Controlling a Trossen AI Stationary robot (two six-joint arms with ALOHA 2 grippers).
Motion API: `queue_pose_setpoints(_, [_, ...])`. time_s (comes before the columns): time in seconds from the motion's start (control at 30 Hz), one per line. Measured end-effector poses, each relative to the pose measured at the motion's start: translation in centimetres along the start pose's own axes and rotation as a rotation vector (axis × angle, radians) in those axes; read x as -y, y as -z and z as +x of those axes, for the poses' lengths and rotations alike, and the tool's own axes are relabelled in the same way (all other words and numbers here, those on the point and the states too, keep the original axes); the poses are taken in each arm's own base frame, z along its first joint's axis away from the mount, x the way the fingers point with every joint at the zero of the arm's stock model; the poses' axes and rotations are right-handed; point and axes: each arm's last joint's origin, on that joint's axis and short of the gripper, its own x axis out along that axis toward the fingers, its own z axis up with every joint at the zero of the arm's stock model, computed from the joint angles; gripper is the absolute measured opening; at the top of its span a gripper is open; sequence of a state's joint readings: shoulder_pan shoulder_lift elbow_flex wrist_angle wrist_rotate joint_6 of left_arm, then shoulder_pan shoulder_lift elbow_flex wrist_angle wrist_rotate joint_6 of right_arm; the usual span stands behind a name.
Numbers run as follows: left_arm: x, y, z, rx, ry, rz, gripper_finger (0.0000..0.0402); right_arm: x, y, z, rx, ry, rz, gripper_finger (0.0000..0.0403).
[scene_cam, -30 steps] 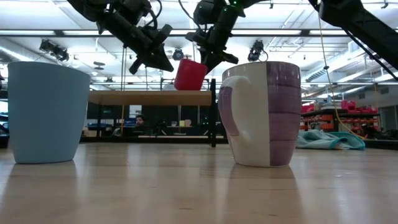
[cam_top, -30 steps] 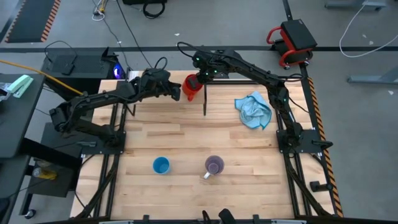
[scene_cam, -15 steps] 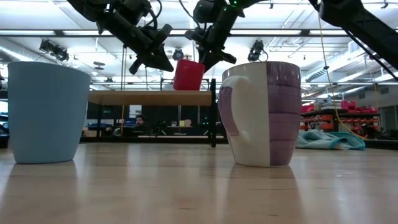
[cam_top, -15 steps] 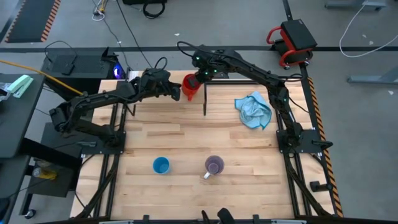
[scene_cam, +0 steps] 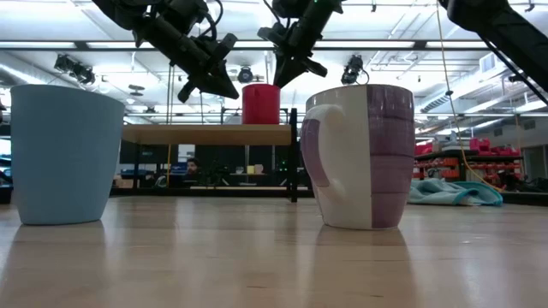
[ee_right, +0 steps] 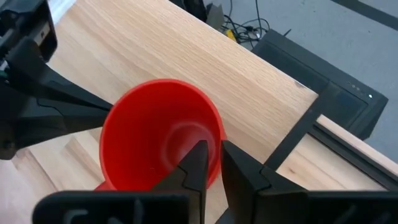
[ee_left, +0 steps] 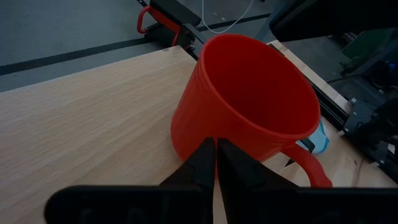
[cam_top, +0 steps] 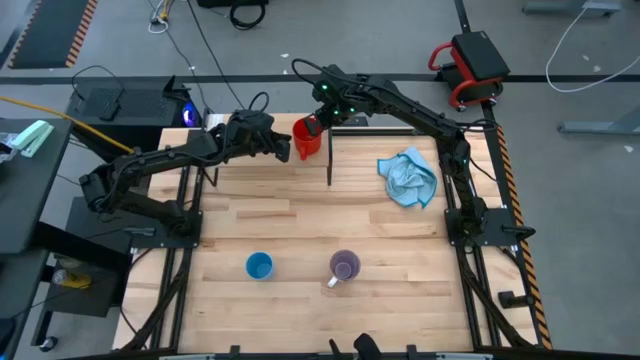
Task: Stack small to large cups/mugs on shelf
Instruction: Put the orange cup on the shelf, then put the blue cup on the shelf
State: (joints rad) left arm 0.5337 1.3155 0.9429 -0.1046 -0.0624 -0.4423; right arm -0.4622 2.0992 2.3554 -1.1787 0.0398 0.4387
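The red mug (cam_top: 307, 138) stands upright with its base on the shelf (scene_cam: 171, 134), its handle toward the table's near side. My right gripper (ee_right: 214, 152) is above it, at its rim. My left gripper (ee_left: 216, 155) is shut and hovers level just left of the mug's lower wall (ee_left: 186, 134); I cannot tell whether it touches. The light blue cup (cam_top: 259, 266) and the lilac mug (cam_top: 345, 266) stand upright on the tabletop near its near edge, apart from both arms. My right gripper holds the red mug by its rim on the far-right side (ee_right: 214, 134), with one finger inside the mug and one outside. The fingers come from above, pointing down. The mug is upright with its base on the shelf (scene_cam: 260, 122).
A light blue cloth (cam_top: 408, 178) lies crumpled on the table's right side, beyond the shelf's right legs (cam_top: 330, 170). Bare tabletop lies between the shelf and the two cups. In the low view the blue cup (scene_cam: 64, 154) and lilac mug (scene_cam: 364, 154) stand close to the camera.
The red mug was tilted and hung just above the shelf; it now stands upright on the board. My right gripper has tipped to point more steeply down and its wrist has shifted toward the table's far edge.
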Motion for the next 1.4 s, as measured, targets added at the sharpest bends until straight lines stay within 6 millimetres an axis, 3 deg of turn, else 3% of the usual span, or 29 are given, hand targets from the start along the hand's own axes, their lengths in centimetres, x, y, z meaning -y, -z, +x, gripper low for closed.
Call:
queue_pose_setpoints(0.1, [0.0,0.0,0.0,-0.004,-0.001,0.0,0.0018,0.0,0.0,-0.4,0.004,-0.001,-0.005,0.0051])
queue_pose_setpoints(0.2, [0.0,0.1,0.0,-0.01,0.009,0.0,0.0017,0.1,0.0,-2.1,0.024,-0.005,-0.006,0.0051])
queue_pose_setpoints(0.47, [0.0,-0.4,-2.5,-0.019,0.026,0.004,0.0023,-0.6,1.6,-9.9,0.101,-0.046,-0.034,0.005])
queue_pose_setpoints(0.6, [0.3,-0.3,-5.0,-0.047,0.035,0.015,0.0017,-1.4,3.5,-13.3,0.091,-0.071,-0.06,0.005])
queue_pose_setpoints(0.8, [1.1,2.0,-8.8,-0.224,0.038,0.064,0.0017,-3.6,7.9,-16.6,-0.009,-0.029,-0.142,0.005])
queue_pose_setpoints(1.13, [2.5,5.1,-14.1,-0.411,0.085,0.013,0.0016,-9.0,14.4,-19.6,0.005,-0.05,-0.239,0.005])
queue_pose_setpoints(1.27, [3.3,5.9,-15.3,-0.443,0.122,-0.009,0.0013,-10.5,16.8,-19.2,-0.009,-0.026,-0.244,0.005])
queue_pose_setpoints(1.4, [4.1,7.1,-16.2,-0.491,0.133,-0.005,0.0018,-11.5,19.1,-17.4,-0.079,0.026,-0.211,0.005])
